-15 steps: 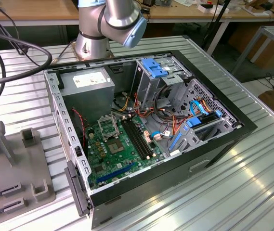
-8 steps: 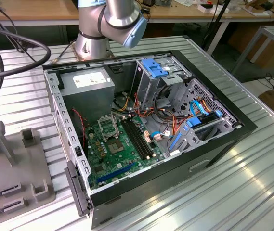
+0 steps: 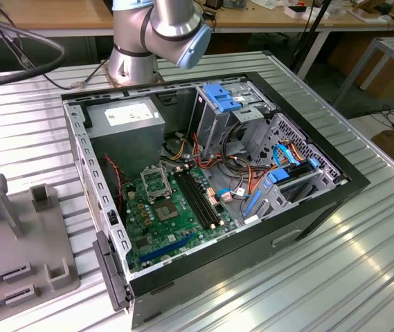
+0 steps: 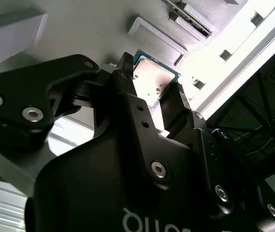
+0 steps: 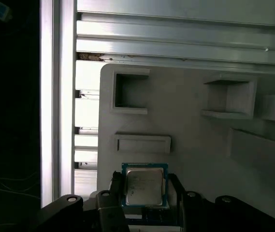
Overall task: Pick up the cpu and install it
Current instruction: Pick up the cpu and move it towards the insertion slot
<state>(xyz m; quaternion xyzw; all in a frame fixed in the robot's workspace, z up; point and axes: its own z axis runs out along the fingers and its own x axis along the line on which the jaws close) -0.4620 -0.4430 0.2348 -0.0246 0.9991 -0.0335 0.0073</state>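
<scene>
While jaws stand narrow, end effector (image 5: 145, 179) grips cpu (image 5: 144, 187).

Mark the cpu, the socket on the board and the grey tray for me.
cpu (image 5: 144, 186), first wrist view, middle of its metal top.
socket (image 3: 156, 184), exterior view, its middle.
grey tray (image 5: 195, 145), first wrist view, bare flat surface.

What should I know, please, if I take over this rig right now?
Gripper: placed around the cpu at the grey fixture plate; I cannot tell whether it grips.
Socket frame: on the green board inside the open case, and its middle looks empty.
Done: the gripper is at the cpu.
Left: the cpu is not yet in the socket frame.
</scene>
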